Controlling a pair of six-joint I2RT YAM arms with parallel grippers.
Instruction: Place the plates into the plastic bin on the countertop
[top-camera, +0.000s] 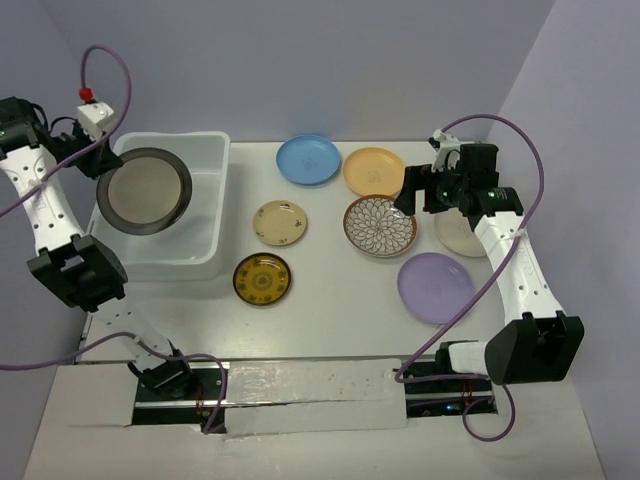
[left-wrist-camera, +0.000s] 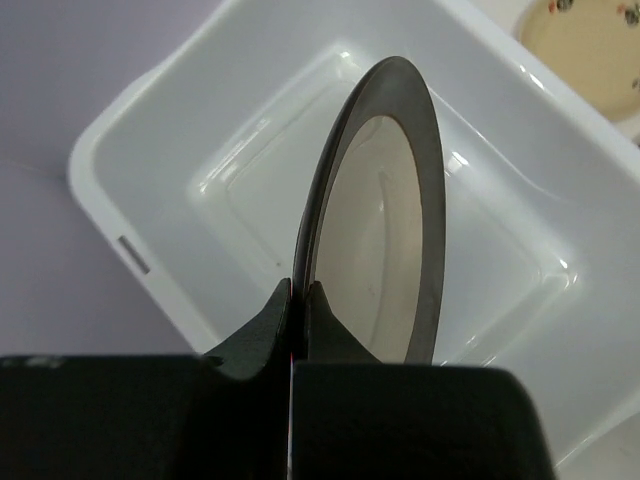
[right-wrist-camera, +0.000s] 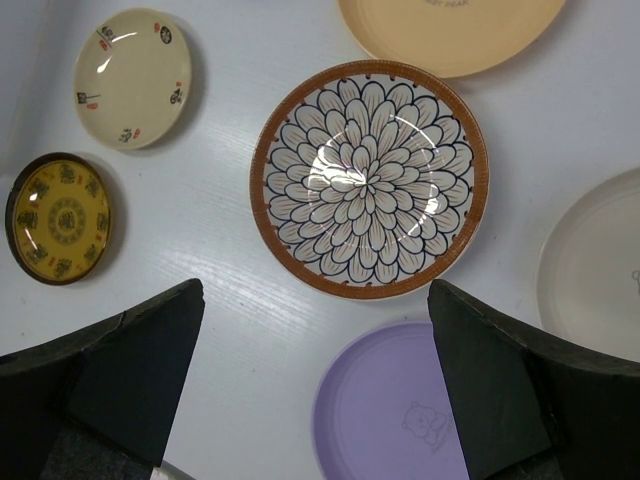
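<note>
**Stock on the countertop: one plate held over the bin, seven lying outside it**

Item 1. Left gripper (left-wrist-camera: 297, 300), at the far left of the table (top-camera: 100, 160). Jaws pressed together on the rim of the dark-rimmed plate (left-wrist-camera: 385, 230), pinching its edge between the two fingers.

Item 2. Dark-rimmed plate (top-camera: 145, 190), cream centre. It hangs tilted over the inside of the plastic bin (left-wrist-camera: 130, 200). Whether its lower edge touches the bin floor cannot be told.

Item 3. Plastic bin (top-camera: 215, 200), a white tub with rounded corners, at the left side of the countertop (top-camera: 330, 300). Only the held plate shows inside its outline.

Item 4. Right gripper (right-wrist-camera: 313, 287), fingers spread wide with nothing between them. It hovers over the right half of the table (top-camera: 408, 192), above the near edge of the floral plate (right-wrist-camera: 368, 178).

Item 5. Floral plate (top-camera: 380, 225), brown rim, petal pattern, flat on the countertop.

Item 6. Orange plate (top-camera: 373, 171), just beyond the floral plate, flat.

Item 7. Blue plate (top-camera: 308, 159), beside the orange plate on its left, near the back wall.

Item 8. Lavender plate (top-camera: 435, 287), nearer the arm bases than the floral plate, flat.

Item 9. Plain cream plate (top-camera: 455, 235), right of the floral plate, partly hidden under the right arm.

Item 10. Small cream plate (top-camera: 280, 222) with little motifs, between the bin and the floral plate.

Item 11. Dark gold-patterned plate (top-camera: 262, 278), just in front of the small cream plate, near the bin's front right corner.
</note>
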